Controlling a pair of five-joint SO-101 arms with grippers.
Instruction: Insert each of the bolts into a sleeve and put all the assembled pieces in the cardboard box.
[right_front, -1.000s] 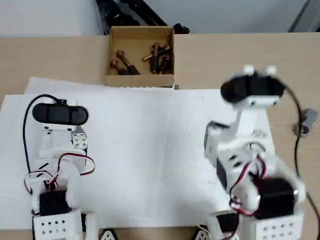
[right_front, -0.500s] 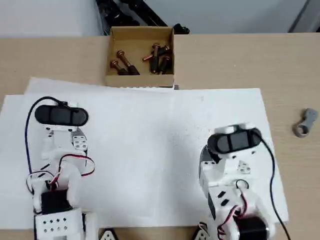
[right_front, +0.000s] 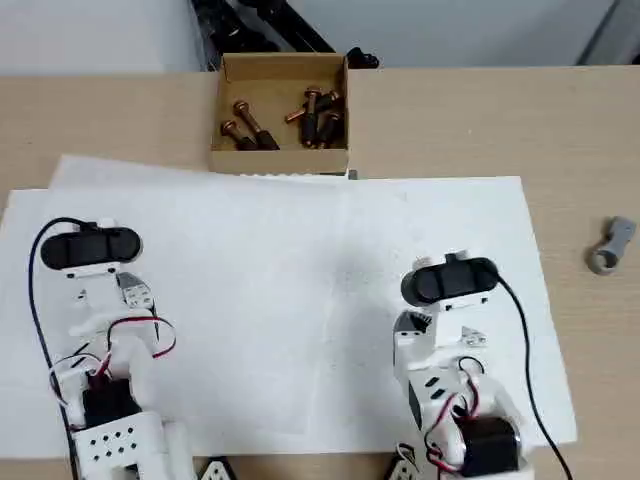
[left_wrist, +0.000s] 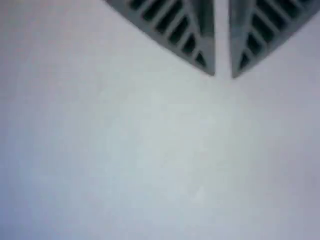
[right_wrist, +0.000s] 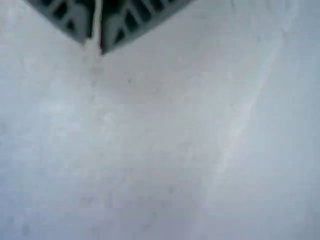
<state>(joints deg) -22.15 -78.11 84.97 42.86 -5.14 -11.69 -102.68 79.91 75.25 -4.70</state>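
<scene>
The cardboard box (right_front: 279, 70) stands at the far edge of the table and holds several copper-headed bolts in dark sleeves (right_front: 318, 114). Both arms are folded back at the near edge of the table, far from the box. The left arm (right_front: 90, 250) is at the near left, and its gripper (left_wrist: 223, 75) hangs shut just above the white paper, holding nothing. The right arm (right_front: 450, 282) is at the near right, and its gripper (right_wrist: 94, 47) is also shut and empty over the paper.
A large white paper sheet (right_front: 290, 280) covers the middle of the wooden table. A small grey part (right_front: 609, 246) lies on the bare wood at the far right. Dark equipment (right_front: 250, 25) sits behind the box.
The right arm has pulled back from mid-table and folded down toward the near edge. The left arm has also drawn back a little toward its base.
</scene>
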